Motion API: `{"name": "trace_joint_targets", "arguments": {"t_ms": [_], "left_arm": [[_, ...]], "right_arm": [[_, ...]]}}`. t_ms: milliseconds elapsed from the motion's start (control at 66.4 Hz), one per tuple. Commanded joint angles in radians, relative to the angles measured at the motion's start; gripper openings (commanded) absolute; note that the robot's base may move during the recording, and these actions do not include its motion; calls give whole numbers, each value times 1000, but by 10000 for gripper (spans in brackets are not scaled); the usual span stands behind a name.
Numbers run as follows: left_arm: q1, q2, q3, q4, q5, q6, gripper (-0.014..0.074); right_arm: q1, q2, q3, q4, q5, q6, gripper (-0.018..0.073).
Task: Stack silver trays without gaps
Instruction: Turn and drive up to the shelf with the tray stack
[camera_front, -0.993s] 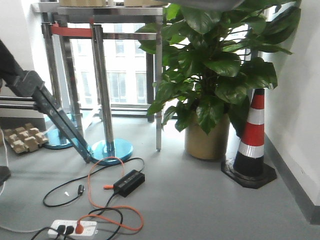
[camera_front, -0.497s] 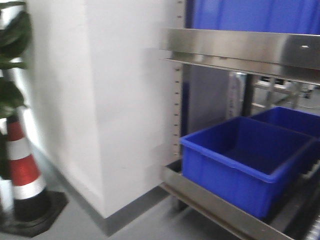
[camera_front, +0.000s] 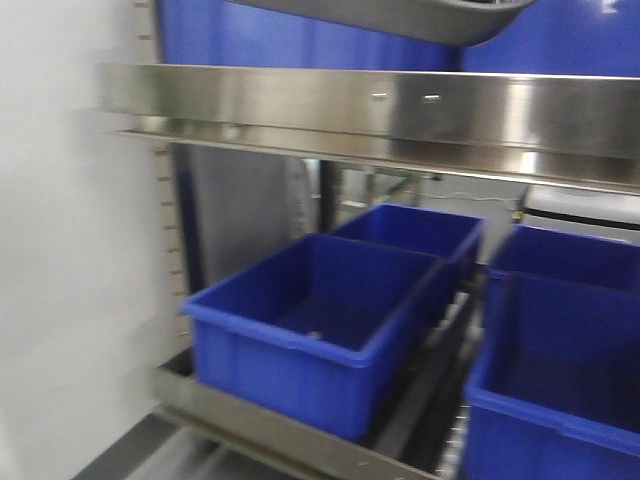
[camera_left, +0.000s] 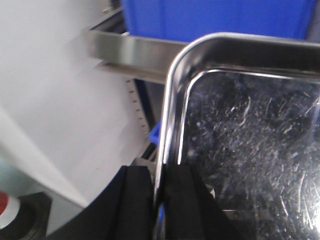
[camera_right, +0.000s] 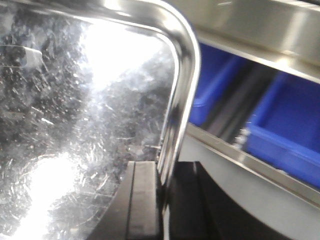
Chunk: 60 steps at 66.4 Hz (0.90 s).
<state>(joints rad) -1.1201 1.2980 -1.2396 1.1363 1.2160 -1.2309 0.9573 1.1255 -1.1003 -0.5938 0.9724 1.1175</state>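
Tray (camera_front: 420, 18) above shelf rail (camera_front: 380, 105); bins (camera_front: 300, 330) beneath rail, in two rows on lower shelf (camera_front: 250, 422); wall (camera_front: 70, 300) left.

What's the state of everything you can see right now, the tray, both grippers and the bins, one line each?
silver tray: lifted in front of the shelving, held by its rim on two sides, inside empty.
left gripper: shut on the tray's rim.
right gripper: shut on the rim at the other side.
blue bins: upright and open-topped on the lower shelf; the nearest looks empty but for a small speck.
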Motion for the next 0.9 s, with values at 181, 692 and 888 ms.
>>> {"name": "trace_joint_targets", "arguments": {"t_ms": [181,692,888], "left_arm": [[-19,2,-4,-5,-109,-10,-16],[-19,2,-4,-5,-109,-10,-16],[-19,2,-4,-5,-109,-10,-16]], "right_arm": [[17,1,-13,-4,-588,-20,-22],[17,1,-13,-4,-590,-20,-22],[17,1,-13,-4,-590,-20,-22]]}}
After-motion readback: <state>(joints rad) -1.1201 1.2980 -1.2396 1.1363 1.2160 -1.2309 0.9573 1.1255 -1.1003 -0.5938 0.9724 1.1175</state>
